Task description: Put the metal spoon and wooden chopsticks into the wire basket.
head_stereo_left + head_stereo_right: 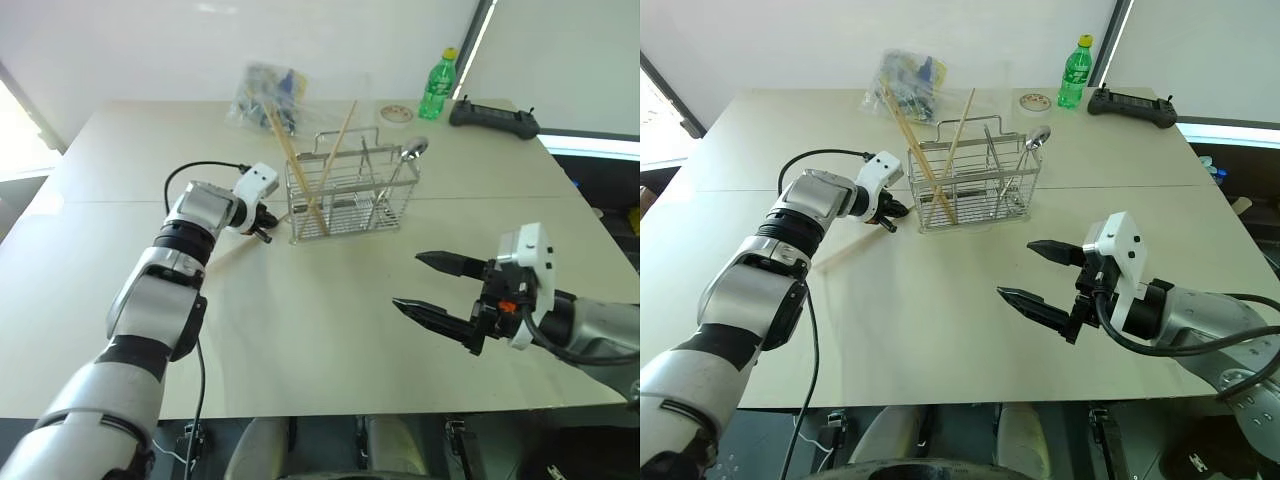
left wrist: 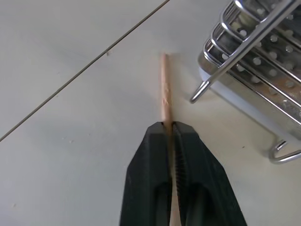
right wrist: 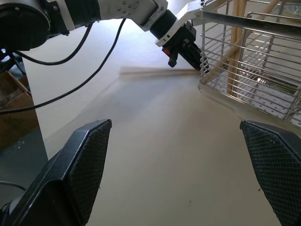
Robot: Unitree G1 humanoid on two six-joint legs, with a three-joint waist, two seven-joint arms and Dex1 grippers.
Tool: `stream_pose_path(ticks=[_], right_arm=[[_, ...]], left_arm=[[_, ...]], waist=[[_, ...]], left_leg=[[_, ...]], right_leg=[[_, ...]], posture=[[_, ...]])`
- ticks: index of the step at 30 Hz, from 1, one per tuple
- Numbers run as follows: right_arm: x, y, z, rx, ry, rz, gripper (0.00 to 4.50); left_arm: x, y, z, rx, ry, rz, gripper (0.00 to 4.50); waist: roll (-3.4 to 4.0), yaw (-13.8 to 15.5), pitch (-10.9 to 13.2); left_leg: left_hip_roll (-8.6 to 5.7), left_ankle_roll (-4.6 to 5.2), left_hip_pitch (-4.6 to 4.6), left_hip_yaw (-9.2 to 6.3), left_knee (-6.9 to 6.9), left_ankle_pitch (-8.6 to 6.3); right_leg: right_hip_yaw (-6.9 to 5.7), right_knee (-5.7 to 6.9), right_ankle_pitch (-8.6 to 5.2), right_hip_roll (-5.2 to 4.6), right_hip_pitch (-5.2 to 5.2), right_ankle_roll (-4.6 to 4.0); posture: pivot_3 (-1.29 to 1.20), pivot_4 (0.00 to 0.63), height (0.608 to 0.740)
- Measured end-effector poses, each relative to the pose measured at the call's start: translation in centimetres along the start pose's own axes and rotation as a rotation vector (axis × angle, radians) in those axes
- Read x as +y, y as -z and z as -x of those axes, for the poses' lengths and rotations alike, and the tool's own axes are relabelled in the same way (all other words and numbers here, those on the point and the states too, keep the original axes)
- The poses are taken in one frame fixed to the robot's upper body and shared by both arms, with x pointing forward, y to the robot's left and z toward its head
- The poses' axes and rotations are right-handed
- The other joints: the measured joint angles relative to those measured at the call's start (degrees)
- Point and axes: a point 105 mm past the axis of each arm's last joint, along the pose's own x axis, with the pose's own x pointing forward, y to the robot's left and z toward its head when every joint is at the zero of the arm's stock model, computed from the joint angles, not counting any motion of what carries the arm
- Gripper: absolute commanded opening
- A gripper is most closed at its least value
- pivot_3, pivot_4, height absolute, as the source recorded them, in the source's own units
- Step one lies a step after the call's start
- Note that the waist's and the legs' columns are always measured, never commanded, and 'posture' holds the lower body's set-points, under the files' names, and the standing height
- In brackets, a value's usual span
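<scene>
Fingers of the left gripper (image 2: 170,126) pinch one wooden chopstick (image 2: 164,89) lying flat on the table (image 1: 330,330), just beside the wire basket (image 1: 350,195). Three chopsticks (image 1: 300,175) and the metal spoon (image 1: 412,150) stand inside it. Right gripper (image 1: 432,285) gapes wide over bare tabletop, well apart from the basket.

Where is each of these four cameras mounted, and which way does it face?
Left eye, right eye: head, looking down over the table; both arms show, plus the basket.
Left wrist: along the left pincer, shut on a chopstick lying beside the basket.
Right wrist: between the open right pincer, toward the left pincer and basket.
Shared: basket and that chopstick.
</scene>
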Motion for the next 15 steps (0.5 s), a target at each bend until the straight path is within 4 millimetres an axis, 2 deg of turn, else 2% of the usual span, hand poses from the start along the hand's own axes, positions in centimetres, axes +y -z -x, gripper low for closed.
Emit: stream_pose_path(ticks=[9, 12, 15], right_arm=[[0.1, -0.1, 0.1, 0.024, -0.016, 0.012, 4.5], [0.2, 0.1, 0.1, 0.035, -0.03, 0.009, 4.5], [0.2, 0.0, 0.2, 0.042, -0.037, 0.015, 4.5]], left_arm=[[1.5, 0.8, 0.7, 0.0, -0.055, 0.068, 0.08], [3.6, 1.8, 1.6, -0.015, -0.145, 0.148, 0.08], [7.1, 2.8, 3.6, -0.08, -0.313, 0.273, 0.08]], waist=[[0.0, 0.0, 0.0], [0.0, -0.3, 0.0], [0.0, -0.2, 0.0]], left_leg=[[-0.01, 0.0, 0.0, 0.0, 0.0, 0.0], [-0.01, 0.0, 0.03, 0.02, -0.02, 0.0], [0.02, 0.0, 0.04, 0.0, -0.03, 0.0]], right_leg=[[0.0, 0.0, 0.0, 0.0, 0.0, 0.0], [0.0, 0.02, 0.0, 0.02, -0.04, 0.0], [0.0, 0.03, 0.0, 0.03, -0.05, 0.0]], posture=[[0.0, 0.15, 0.719], [0.0, 0.15, 0.719], [0.0, 0.15, 0.719]])
